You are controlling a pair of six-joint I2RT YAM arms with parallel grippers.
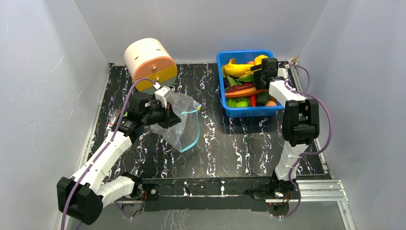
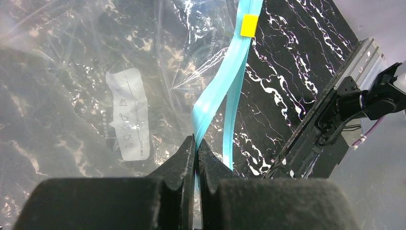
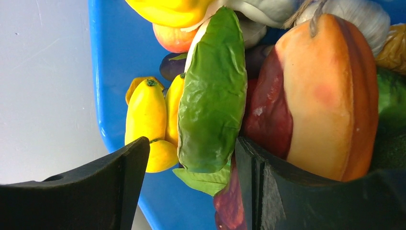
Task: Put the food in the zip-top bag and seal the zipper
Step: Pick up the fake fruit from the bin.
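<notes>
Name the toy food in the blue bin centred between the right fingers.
The long green leafy vegetable: it is centred in the gap between the fingers; the yellow bananas and the orange-red piece flank it.

- The right gripper (image 3: 191, 146) has its jaws apart over a blue bin (image 3: 112, 72).
- A green leaf (image 3: 213, 91) lies between the fingers (image 3: 95, 191), its lower end in the gap.
- Yellow bananas (image 3: 146, 115) lie just beyond the finger nearer the bin wall.
- A red and orange piece (image 3: 325, 96) sits against the other finger.
</notes>
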